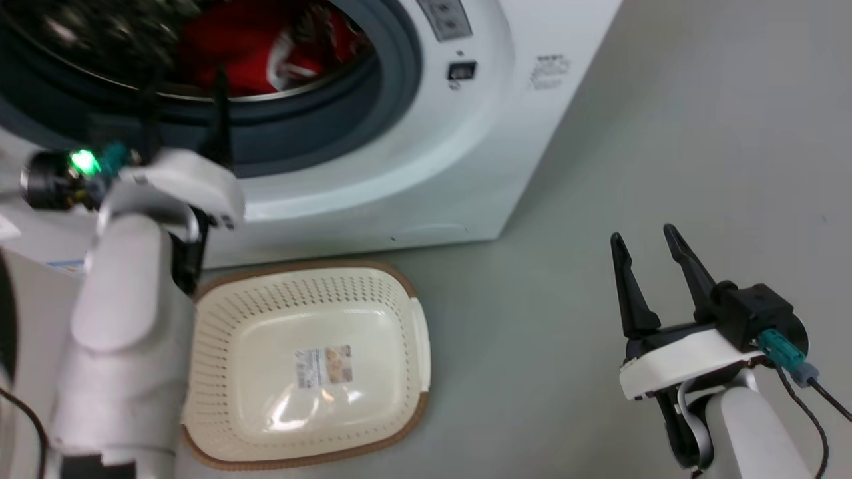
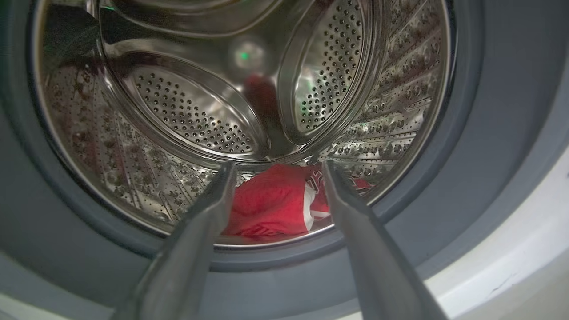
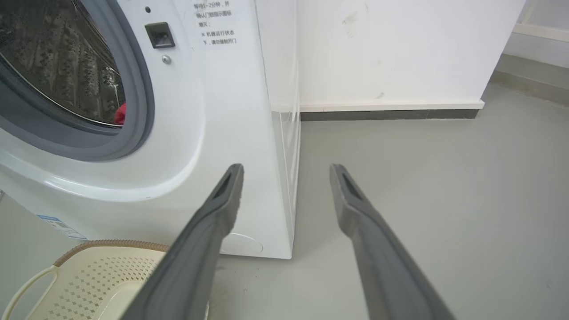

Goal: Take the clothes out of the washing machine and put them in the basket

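We see the left claw (image 2: pixel 278 165) wide open and empty at the washing machine (image 1: pixel 426 153) mouth. Its wrist view puts the clothes (image 2: pixel 271 204) just beyond its tips, low in the drum (image 2: pixel 186 111). The right claw (image 1: pixel 642 233) is open and empty, with the basket (image 1: pixel 299 267) to its left.

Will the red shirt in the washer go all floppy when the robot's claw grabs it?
Probably floppy: the red shirt lies crumpled in folds on the drum floor, so it should droop from the open left claw. It looks thin, so likely light. A dangling part might drag on the grey door rim.
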{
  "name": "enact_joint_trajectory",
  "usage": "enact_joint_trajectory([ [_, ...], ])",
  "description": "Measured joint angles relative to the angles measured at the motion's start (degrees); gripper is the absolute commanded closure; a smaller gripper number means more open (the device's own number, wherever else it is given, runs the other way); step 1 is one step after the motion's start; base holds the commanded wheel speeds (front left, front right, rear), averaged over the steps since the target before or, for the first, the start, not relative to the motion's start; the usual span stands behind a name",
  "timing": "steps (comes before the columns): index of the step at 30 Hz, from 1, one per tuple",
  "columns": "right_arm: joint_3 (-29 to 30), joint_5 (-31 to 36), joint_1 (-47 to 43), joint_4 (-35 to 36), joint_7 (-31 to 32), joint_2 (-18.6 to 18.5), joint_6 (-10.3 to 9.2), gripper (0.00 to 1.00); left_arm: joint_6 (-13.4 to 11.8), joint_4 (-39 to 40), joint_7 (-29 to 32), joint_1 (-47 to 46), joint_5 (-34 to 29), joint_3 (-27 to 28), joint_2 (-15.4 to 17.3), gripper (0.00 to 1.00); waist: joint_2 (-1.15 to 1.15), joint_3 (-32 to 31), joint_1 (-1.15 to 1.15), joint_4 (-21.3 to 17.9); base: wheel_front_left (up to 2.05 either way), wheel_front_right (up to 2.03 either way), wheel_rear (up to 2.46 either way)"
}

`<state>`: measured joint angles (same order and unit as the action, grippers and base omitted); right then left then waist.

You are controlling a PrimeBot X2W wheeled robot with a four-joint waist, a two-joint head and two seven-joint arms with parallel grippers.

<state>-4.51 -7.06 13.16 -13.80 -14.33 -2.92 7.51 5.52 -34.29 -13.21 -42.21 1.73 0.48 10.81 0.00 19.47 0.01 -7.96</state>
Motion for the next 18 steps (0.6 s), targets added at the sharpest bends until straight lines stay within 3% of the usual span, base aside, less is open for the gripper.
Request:
enact_joint_trajectory([
  [13,-5.6,-7.3,5.7,-1.5,-0.7,0.0,0.00,0.00,0.3,-11.9,11.2,-20.1,-3.2,-1.5,10.1,0.00,0.00,12.8,0.00,-9.7,0.00,0.00,0.00],
  [18,-7.3,-9.2,6.3,-1.1,-0.7,0.0,0.00,0.00,0.5,-15.8,16.3,-25.2,-5.1,-3.2,12.5,0.00,0.00,15.9,0.00,-13.1,0.00,0.00,0.00],
])
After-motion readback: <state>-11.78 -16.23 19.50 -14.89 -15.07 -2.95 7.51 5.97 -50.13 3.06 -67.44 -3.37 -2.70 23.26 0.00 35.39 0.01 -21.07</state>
